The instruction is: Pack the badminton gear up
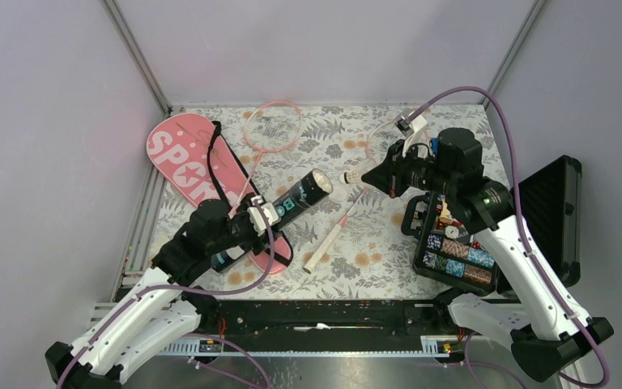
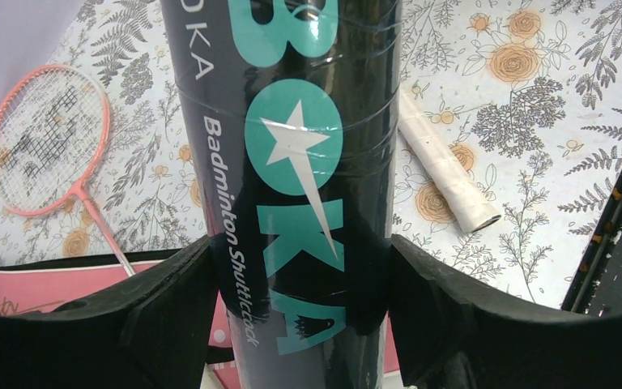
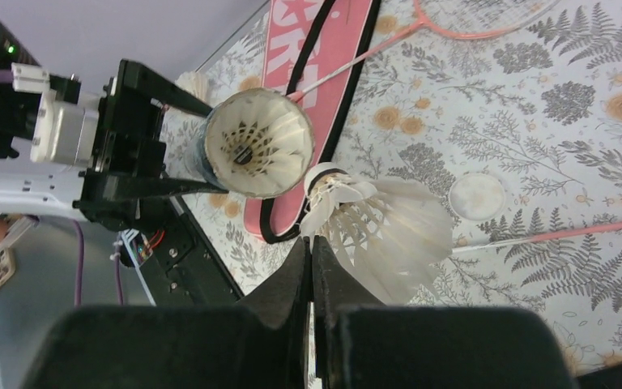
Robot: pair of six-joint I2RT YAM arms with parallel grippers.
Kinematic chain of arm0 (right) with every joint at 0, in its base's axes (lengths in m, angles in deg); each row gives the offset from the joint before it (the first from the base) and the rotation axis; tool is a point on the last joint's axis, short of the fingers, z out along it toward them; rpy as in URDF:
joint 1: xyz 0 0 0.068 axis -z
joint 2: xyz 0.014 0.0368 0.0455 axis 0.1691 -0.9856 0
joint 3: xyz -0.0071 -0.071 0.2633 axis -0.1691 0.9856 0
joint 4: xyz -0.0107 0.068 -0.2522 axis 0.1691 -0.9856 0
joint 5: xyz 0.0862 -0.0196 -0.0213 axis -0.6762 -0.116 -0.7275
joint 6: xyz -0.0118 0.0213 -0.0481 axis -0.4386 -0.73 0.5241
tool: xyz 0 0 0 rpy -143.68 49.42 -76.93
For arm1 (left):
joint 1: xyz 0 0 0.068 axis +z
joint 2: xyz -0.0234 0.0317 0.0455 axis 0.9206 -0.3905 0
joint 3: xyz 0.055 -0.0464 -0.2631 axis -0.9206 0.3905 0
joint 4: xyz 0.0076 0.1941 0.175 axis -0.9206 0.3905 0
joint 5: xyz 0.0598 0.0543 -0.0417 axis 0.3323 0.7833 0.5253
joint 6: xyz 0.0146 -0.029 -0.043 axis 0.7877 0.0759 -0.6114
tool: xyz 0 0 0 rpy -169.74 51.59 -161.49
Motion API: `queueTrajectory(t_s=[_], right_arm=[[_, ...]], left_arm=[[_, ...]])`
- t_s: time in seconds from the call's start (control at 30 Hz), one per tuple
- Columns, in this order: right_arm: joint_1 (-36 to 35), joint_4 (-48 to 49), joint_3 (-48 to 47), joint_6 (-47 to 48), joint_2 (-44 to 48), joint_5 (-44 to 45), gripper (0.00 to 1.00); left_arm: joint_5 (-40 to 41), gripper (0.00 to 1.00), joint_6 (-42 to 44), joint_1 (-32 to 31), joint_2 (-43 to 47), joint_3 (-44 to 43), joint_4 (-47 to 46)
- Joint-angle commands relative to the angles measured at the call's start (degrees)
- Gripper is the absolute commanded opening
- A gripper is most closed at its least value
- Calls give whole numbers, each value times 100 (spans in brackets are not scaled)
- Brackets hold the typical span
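Note:
My left gripper (image 2: 291, 324) is shut on the black tube with teal print (image 2: 291, 162), one finger against each side. It holds the tube (image 1: 304, 194) tilted over the pink SPORT bag (image 1: 186, 158). The tube's open mouth (image 3: 259, 142) shows white feathers inside. My right gripper (image 3: 309, 251) is shut on the feather skirt of a white shuttlecock (image 3: 381, 227), whose cork end sits just right of that mouth. One pink racket (image 1: 273, 126) lies at the back. The other racket's cream handle (image 1: 324, 241) lies mid-table, its head partly hidden by my right arm.
An open black case of patterned rolls (image 1: 453, 253) stands under my right arm, its lid (image 1: 551, 207) leaning to the right. A small white disc (image 3: 475, 196) lies on the floral cloth. Grey walls with metal rails enclose the table.

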Motion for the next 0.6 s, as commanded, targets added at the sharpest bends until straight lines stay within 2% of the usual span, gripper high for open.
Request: queueTrajectory(t_s=[0.0, 0.27, 0.57], right_arm=[[-30, -50, 92, 218, 199, -457, 0], [-142, 890, 435, -329, 45, -1119, 0], [-432, 1157, 408, -428, -326, -1622, 0]], left_arm=[[-315, 19, 91, 7, -115, -422, -253], [-970, 19, 180, 7, -420, -646, -191], [-1229, 19, 468, 1, -836, -1010, 177]])
